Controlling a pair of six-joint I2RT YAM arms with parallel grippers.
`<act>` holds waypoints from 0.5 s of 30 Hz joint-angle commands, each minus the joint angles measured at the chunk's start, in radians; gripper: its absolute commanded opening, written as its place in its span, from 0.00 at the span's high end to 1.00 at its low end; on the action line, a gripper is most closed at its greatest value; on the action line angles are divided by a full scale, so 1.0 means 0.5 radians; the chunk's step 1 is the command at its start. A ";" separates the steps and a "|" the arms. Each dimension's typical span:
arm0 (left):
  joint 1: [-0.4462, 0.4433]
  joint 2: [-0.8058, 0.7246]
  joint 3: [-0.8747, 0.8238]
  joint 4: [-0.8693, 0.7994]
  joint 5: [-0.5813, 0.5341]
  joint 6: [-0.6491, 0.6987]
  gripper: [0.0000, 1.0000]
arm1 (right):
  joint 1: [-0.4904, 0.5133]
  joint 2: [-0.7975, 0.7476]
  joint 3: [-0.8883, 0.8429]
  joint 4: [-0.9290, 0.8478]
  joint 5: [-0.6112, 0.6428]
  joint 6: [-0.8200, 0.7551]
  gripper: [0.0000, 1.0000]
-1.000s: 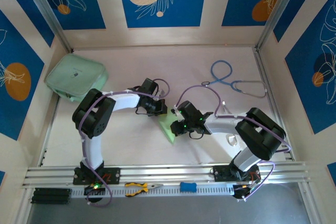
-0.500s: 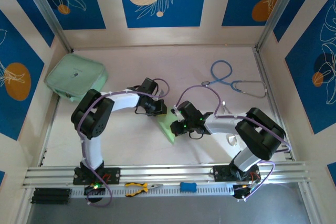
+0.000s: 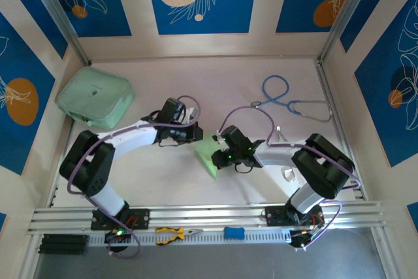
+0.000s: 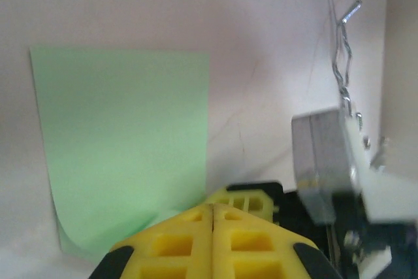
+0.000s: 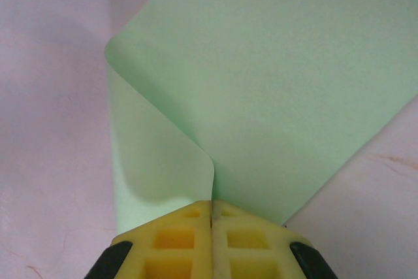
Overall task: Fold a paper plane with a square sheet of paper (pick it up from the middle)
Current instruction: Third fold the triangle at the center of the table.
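The square sheet of paper is light green and lies mid-table, partly folded over on itself. My right gripper is shut on it: in the right wrist view the sheet curls up from the table and runs into the closed pads at my right gripper. My left gripper sits just beyond the sheet's far corner. In the left wrist view my left gripper is shut with nothing showing in its seam, and the paper lies flat past its tips to the left. A yellow finger of the right gripper shows just behind.
A thick mint-green zip pouch rests at the far left by the wall. A blue stethoscope lies at the back right. Pliers and a small blue object sit on the front rail.
The left arm has risen and swung its elbow out to the left, and its gripper has drawn back slightly from the paper. The right gripper and the sheet have stayed put.
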 commanded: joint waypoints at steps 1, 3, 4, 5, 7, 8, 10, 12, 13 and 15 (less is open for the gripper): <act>-0.021 -0.092 -0.264 0.420 0.195 -0.278 1.00 | -0.011 0.023 -0.047 0.000 0.028 0.031 0.98; -0.041 -0.105 -0.383 0.638 0.260 -0.402 1.00 | -0.011 0.026 -0.042 0.002 0.028 0.035 0.98; -0.058 -0.101 -0.433 0.743 0.277 -0.459 1.00 | -0.012 0.029 -0.039 -0.001 0.031 0.037 0.98; -0.076 -0.093 -0.488 0.828 0.284 -0.504 1.00 | -0.011 0.031 -0.039 0.000 0.034 0.041 0.98; -0.093 -0.066 -0.566 0.951 0.283 -0.565 1.00 | -0.011 0.035 -0.038 0.001 0.040 0.047 0.98; -0.095 -0.045 -0.602 1.007 0.281 -0.593 1.00 | -0.011 0.038 -0.037 0.004 0.043 0.053 0.98; -0.094 -0.009 -0.642 1.105 0.286 -0.642 1.00 | -0.006 0.034 -0.034 0.000 0.046 0.061 0.98; -0.099 0.020 -0.643 1.176 0.305 -0.666 1.00 | -0.002 0.027 -0.042 0.000 0.053 0.062 0.98; -0.102 0.034 -0.635 1.184 0.312 -0.666 1.00 | -0.002 0.026 -0.045 -0.004 0.055 0.063 0.98; -0.108 0.047 -0.630 1.167 0.305 -0.659 1.00 | -0.002 0.020 -0.048 -0.017 0.059 0.059 0.98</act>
